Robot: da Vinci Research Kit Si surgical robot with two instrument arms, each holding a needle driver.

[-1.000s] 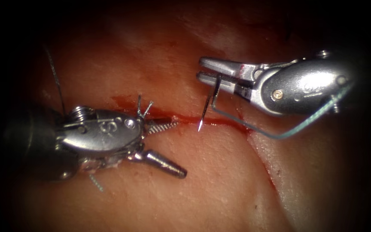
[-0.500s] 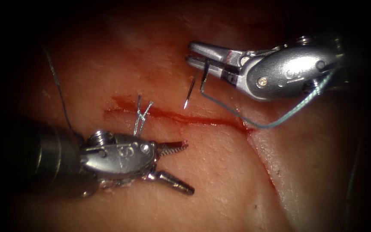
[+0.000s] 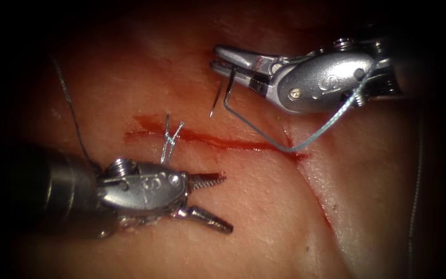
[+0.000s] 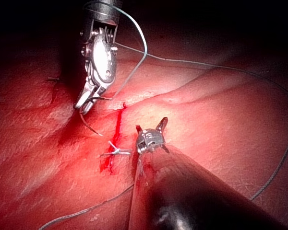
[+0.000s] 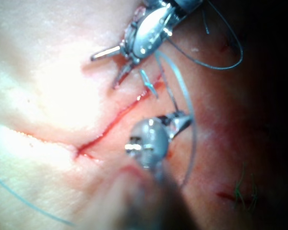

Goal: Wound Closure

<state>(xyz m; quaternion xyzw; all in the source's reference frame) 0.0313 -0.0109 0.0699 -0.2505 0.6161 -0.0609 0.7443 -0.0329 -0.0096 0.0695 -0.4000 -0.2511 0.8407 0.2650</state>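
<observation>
The right tool (image 3: 223,61) has its jaws shut on the curved needle (image 3: 217,101) around mid-curve, above the middle of the cut (image 3: 233,143). The needle tip hangs free over the tissue (image 3: 264,217), not in it. Pale thread (image 3: 313,137) runs from the needle's tail in a loop across the cut's right end, up to the right tool's wrist. Below the cut's left part, the left tool (image 3: 228,203) stands open and holds nothing. In the left wrist view the left tool (image 4: 151,124) is spread open, with the right tool (image 4: 84,105) beyond it.
A tied knot with short cut ends (image 3: 169,137) stands at the cut's left end, also seen as knot ends (image 4: 114,151). Red fluid (image 3: 150,126) lines the cut. Slack thread (image 3: 70,111) trails past the left tool's shaft, and more thread (image 3: 414,206) lies at the right.
The right tool has lifted the needle up and to the left, away from the cut where its tip was. The left tool dropped below the cut, then stayed still.
</observation>
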